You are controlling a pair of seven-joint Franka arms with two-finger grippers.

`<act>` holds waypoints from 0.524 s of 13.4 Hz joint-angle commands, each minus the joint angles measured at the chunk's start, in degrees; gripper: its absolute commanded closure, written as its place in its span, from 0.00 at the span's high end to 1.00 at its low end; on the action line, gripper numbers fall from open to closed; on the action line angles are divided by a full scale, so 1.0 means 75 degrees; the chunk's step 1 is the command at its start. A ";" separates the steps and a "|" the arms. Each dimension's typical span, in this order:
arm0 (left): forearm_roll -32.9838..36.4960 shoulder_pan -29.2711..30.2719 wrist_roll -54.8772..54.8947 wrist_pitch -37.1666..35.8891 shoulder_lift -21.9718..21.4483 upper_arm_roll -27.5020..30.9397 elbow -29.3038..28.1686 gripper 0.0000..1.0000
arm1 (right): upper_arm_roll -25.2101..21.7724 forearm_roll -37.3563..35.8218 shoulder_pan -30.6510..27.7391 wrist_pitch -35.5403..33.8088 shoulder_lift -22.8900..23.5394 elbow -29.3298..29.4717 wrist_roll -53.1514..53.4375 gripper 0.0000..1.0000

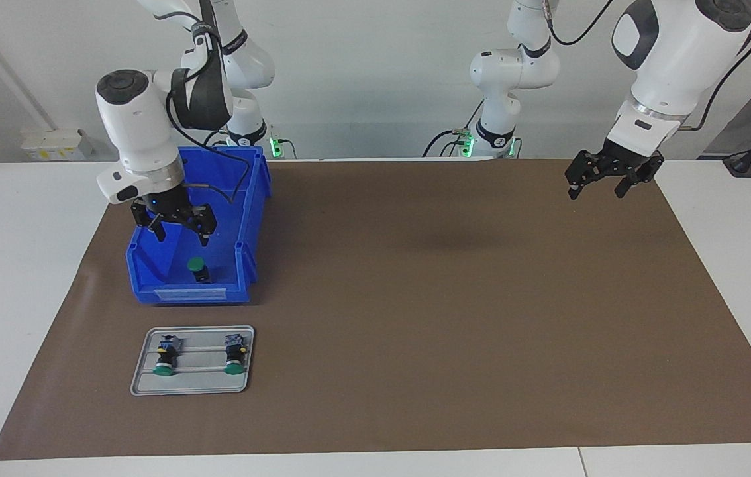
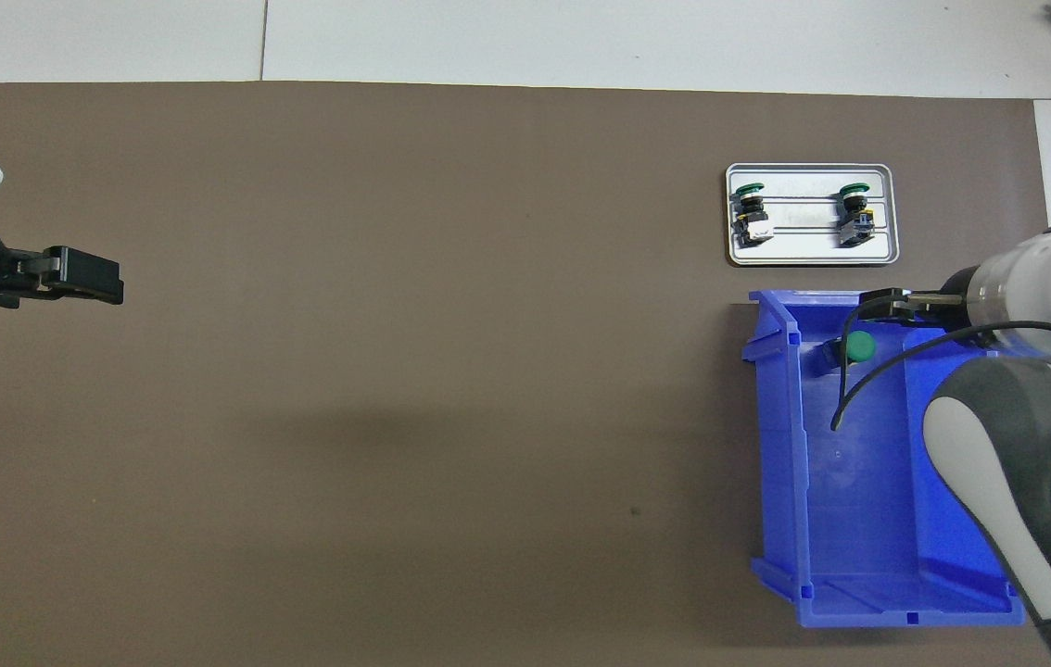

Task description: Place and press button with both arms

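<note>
Small push-button with round green cap and short black body (image 1: 198, 267) lies in the blue plastic bin (image 1: 251, 218), just below the right end effector (image 1: 182, 227), whose fingers are spread and empty. Judged light, rigid, top-heavy — smooth cap likely slippery, so grip the squarer body. Left end effector (image 1: 596, 185) waits, fingers apart, over the brown mat (image 1: 448, 298).
</note>
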 commanded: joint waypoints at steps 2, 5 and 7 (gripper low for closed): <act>0.0104 -0.0298 0.0029 -0.0170 0.0048 0.0288 0.0322 1.00 | 0.0054 0.0429 -0.0057 -0.1402 0.0161 0.1438 -0.0197 0.95; 0.0104 -0.0415 0.0017 -0.0321 0.0060 0.0324 0.0346 1.00 | 0.0042 0.0619 -0.0068 -0.2304 0.0418 0.2527 -0.0185 0.96; 0.0104 -0.0404 0.0017 -0.0346 0.0025 0.0312 0.0346 1.00 | 0.0054 0.0561 -0.0068 -0.2855 0.0478 0.3056 -0.0185 0.96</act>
